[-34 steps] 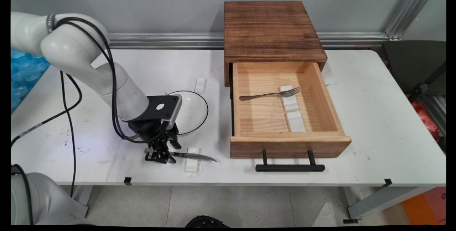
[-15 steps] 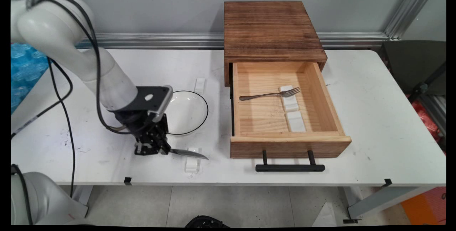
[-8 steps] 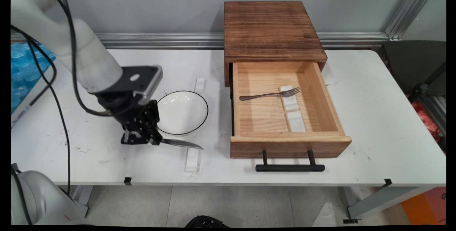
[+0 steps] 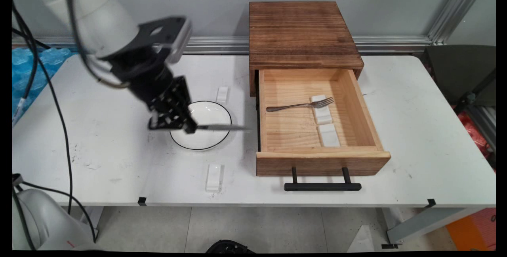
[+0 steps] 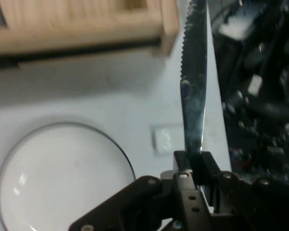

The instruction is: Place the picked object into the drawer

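Wide bare table [image 4: 416, 130] right of the open wooden drawer [image 4: 317, 158]; narrow gap between drawer and black-rimmed white plate [image 4: 206, 140]. Fork [image 4: 299, 105] across a white rest inside the drawer, main view only; serrated blade edge plain only from the hand. Raised over the plate, tilted: tool [image 4: 186, 127] clenched on knife [image 4: 222, 127], blade level toward the drawer.
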Robot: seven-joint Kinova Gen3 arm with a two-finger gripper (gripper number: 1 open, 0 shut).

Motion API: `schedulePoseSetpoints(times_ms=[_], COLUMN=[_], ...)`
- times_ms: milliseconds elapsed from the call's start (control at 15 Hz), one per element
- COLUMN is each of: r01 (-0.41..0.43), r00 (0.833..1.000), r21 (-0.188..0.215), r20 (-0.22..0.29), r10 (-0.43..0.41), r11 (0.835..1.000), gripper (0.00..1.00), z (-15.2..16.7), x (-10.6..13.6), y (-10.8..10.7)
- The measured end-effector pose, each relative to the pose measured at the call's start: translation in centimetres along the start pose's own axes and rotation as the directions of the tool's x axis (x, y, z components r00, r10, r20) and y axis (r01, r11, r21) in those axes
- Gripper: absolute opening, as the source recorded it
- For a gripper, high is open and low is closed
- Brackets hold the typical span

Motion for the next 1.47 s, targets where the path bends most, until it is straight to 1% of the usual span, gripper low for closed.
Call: schedulePoseSetpoints(times_ms=[133,333,533,733,800,1067,1267,1467], r01=[0.008,0.017,0.038,0.048,0.049,0.049,0.051,0.056], r00=[1.000,0.998,0.996,0.994,0.994,0.993,0.993,0.994], r21=[0.023,0.052,0.084,0.109,0.112,0.127,0.125,0.113], r20=[-0.023,-0.060,-0.089,-0.105,-0.108,-0.114,-0.109,-0.098], r10=[-0.007,-0.013,-0.030,-0.036,-0.037,-0.034,-0.037,-0.045], r11=[1.000,0.998,0.996,0.993,0.992,0.991,0.991,0.992], gripper=[0.00,0.00,0.00,0.00,0.00,0.00,0.00,0.00], z=[-0.6,-0.1,1.3,3.4,4.0,7.6,10.3,12.7], x=[2.1,5.6,8.8,11.7,12.2,15.6,17.4,18.4], y=[-0.9,-2.6,-4.5,-6.2,-6.5,-8.5,-9.4,-9.9])
